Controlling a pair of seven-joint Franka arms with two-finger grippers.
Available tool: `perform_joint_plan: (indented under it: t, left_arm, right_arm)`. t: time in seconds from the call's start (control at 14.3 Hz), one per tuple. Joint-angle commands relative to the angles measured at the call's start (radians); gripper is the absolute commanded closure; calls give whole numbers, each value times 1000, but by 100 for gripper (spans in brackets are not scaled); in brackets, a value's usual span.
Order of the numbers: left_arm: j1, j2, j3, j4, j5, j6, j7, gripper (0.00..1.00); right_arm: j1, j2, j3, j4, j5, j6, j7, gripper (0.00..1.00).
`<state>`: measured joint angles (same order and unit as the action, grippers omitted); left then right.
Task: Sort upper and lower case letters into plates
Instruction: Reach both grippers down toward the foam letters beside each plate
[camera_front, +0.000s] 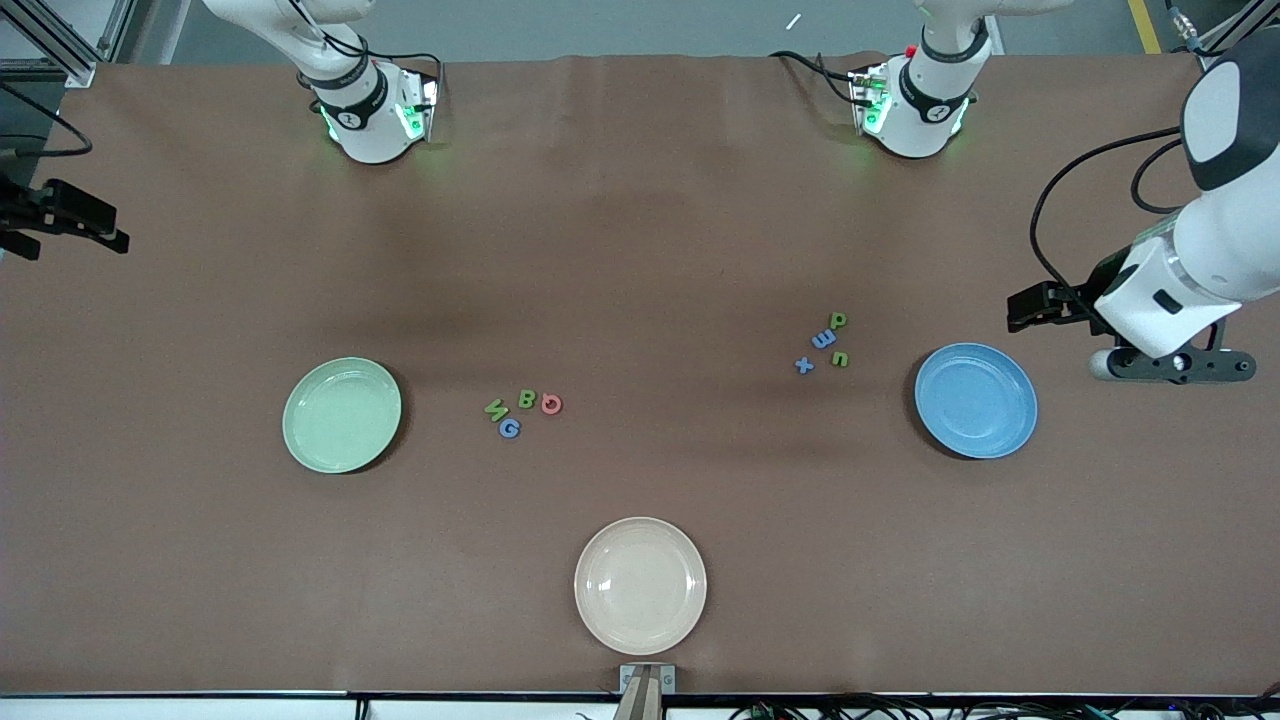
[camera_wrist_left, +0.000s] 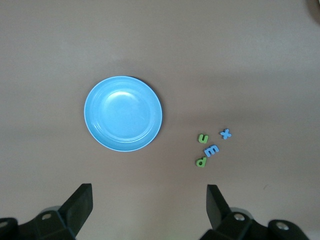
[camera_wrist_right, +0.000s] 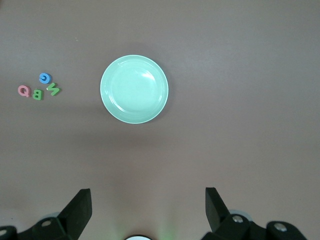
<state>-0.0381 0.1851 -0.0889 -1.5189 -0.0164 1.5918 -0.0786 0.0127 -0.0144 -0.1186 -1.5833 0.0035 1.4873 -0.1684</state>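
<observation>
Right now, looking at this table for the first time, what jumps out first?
Three plates stand out on the brown table: a pale green plate toward the right arm's end, a sky blue plate toward the left arm's end, and a cream plate nearest the front camera. Between them lie two small clusters of coloured letters, none yet in a plate.

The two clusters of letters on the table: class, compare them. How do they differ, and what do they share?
The cluster near the green plate is capitals: green N, green B, pink Q, blue G. The cluster near the blue plate is lowercase: green p, blue m, green n, blue x. Only the capitals include pink. The lowercase cluster lies farther from the front camera. Both hold four letters, lying on the bare table.
</observation>
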Motion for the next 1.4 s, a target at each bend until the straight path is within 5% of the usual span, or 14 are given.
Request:
perform_joint_plan:
  t: [0.0,0.35,0.56,0.98,1.33]
  left_arm:
    - [-3,31,-3,17,12,2,5,0]
    - [-45,57,-15,-33,-8,77,-15,0]
    - [-91,57,-22,-131,-89,207,-142,0]
    - [-128,28,-64,-456,-93,534,-184,1]
    - [-143,50,-110,-713,24,857,-253,3]
  right_arm:
    - [-13,31,4,8,-2,30,-3,0]
    - [-114,201,4,14,-17,90,-23,0]
    - [-122,206,5,-3,6,94,-53,0]
    - [-60,209,11,-67,62,180,438,0]
    - [27,205,11,-303,56,520,794,0]
